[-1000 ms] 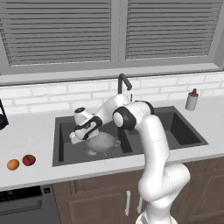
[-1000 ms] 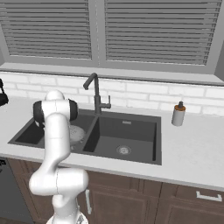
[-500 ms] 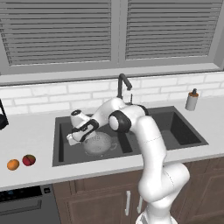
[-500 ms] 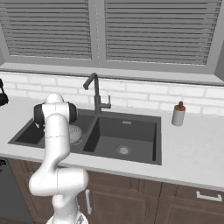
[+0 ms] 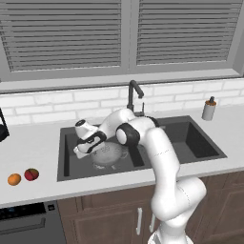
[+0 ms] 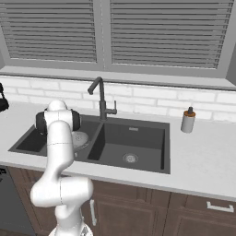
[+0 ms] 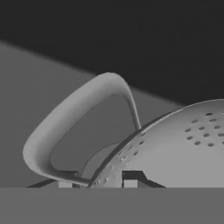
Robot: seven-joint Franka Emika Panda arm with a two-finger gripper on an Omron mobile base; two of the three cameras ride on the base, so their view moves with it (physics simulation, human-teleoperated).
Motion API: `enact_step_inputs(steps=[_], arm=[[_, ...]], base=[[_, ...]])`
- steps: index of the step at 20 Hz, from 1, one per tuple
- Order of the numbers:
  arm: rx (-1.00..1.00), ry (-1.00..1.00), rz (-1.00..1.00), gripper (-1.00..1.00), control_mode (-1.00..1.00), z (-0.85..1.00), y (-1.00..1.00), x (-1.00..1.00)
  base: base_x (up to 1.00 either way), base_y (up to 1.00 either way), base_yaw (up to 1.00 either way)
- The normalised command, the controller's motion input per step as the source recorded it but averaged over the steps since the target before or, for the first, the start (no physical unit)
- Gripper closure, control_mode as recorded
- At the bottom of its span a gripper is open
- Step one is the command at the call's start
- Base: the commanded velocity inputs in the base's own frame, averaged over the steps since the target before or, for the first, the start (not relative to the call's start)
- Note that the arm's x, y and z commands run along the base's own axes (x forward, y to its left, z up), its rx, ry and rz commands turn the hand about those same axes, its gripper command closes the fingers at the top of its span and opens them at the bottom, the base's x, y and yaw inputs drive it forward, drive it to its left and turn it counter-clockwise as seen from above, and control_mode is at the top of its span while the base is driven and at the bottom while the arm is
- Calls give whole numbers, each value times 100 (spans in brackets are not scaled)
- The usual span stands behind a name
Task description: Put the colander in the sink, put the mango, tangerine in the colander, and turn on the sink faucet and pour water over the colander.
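Silvery perforated metal, a rounded colander (image 5: pixel 110 155) with a looping handle, sits in the left basin of the dark charcoal sink (image 5: pixel 190 143). The pincer (image 5: pixel 82 148) hangs at its left rim, tips clearly apart beside that handle; whether they pinch it, I cannot tell. A slim dark gooseneck faucet (image 5: pixel 134 95) rises behind the basins. On the pale smooth bench (image 5: pixel 28 147) to the left lie the orange tangerine (image 5: pixel 14 179) and dark red mango (image 5: pixel 31 174), side by side. White brick tiles and grey slatted blinds (image 5: pixel 62 33) run behind.
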Motion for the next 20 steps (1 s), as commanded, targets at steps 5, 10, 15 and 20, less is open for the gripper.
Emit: enact_step_inputs(steps=[5,10,15,20], arm=[[0,0,15,100,-100,-17,-55,-1],[0,0,11,100,-100,-10,-55,-7],[0,0,8,100,-100,-3,-52,-14],[3,0,5,100,-100,-15,-17,0]], base=[[0,0,0],[0,0,0],[0,0,0],[0,0,0]])
